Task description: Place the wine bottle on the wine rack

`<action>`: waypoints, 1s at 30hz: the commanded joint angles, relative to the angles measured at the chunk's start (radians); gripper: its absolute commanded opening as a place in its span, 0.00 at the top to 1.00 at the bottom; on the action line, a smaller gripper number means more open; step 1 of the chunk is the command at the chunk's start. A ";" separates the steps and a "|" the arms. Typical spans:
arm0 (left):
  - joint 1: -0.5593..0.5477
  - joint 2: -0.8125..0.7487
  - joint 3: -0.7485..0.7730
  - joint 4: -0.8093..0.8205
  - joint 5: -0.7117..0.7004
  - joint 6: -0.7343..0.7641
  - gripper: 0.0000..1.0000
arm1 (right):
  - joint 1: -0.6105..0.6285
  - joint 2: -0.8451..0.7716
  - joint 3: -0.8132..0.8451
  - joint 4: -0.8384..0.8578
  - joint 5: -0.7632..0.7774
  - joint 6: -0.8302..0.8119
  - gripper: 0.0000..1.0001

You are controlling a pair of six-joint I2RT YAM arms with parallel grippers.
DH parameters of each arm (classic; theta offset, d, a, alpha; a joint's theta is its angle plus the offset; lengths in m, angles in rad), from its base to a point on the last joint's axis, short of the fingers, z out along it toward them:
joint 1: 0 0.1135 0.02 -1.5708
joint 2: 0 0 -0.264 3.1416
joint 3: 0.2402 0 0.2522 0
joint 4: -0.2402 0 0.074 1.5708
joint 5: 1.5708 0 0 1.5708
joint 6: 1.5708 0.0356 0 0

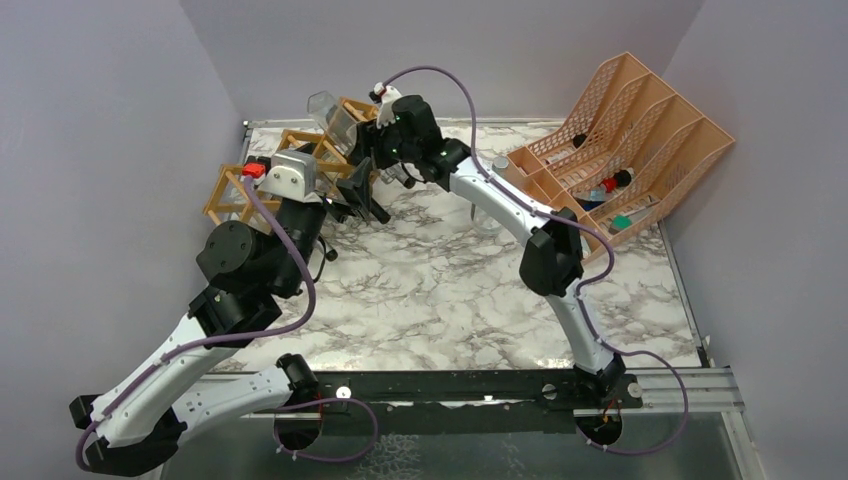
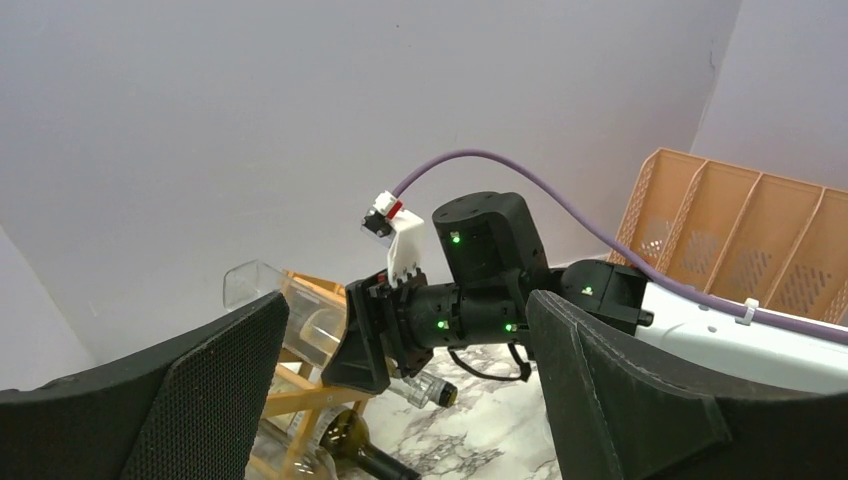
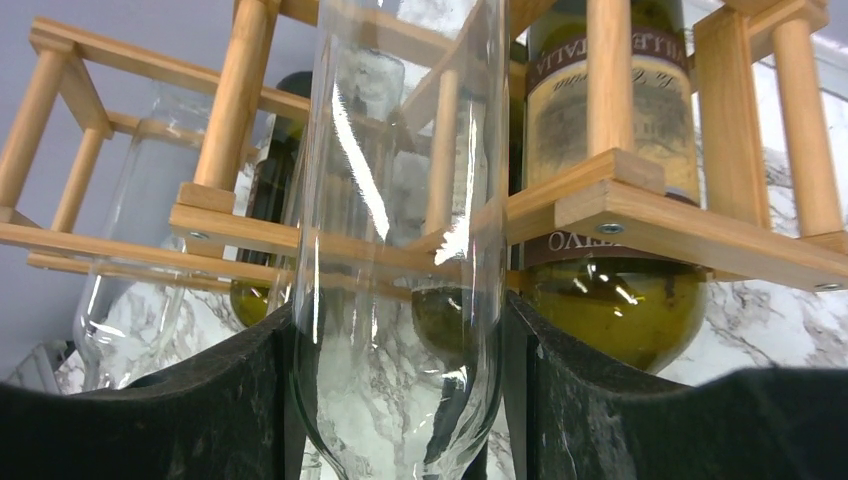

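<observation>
Green labelled bottle [image 3: 610, 310] inside wine rack [image 3: 690, 235]

Wine bottle [image 3: 400, 250]: clear glass, glossy, bright glints. Wine rack [image 3: 620, 205]: pale wood, smooth, matt. Green bottle [image 3: 600, 310]: glossy glass, paper label. Bench [image 1: 450, 290]: marble-look top, slight sheen. File organiser [image 1: 640, 120]: perforated salmon plastic. Left hand [image 2: 408, 330]: pads [image 2: 215, 390] black, matt, fine-meshed.
</observation>
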 commanded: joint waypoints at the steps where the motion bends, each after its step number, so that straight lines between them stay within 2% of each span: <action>1: 0.001 0.002 0.018 -0.014 -0.021 -0.024 0.05 | 0.018 0.018 0.053 0.045 -0.025 -0.008 0.58; 11: 0.000 0.002 0.019 -0.040 0.007 -0.023 0.05 | 0.024 0.014 0.019 0.043 0.011 0.009 0.33; 17: 0.001 -0.004 0.020 -0.046 0.004 -0.021 0.05 | 0.027 -0.013 -0.005 0.059 0.019 0.000 0.22; 25: 0.001 -0.005 0.029 -0.062 0.004 -0.025 0.05 | 0.027 -0.074 -0.010 0.066 0.030 -0.003 0.19; 30: 0.001 -0.017 0.039 -0.068 0.013 -0.032 0.05 | 0.026 -0.182 -0.076 0.102 0.044 0.003 0.18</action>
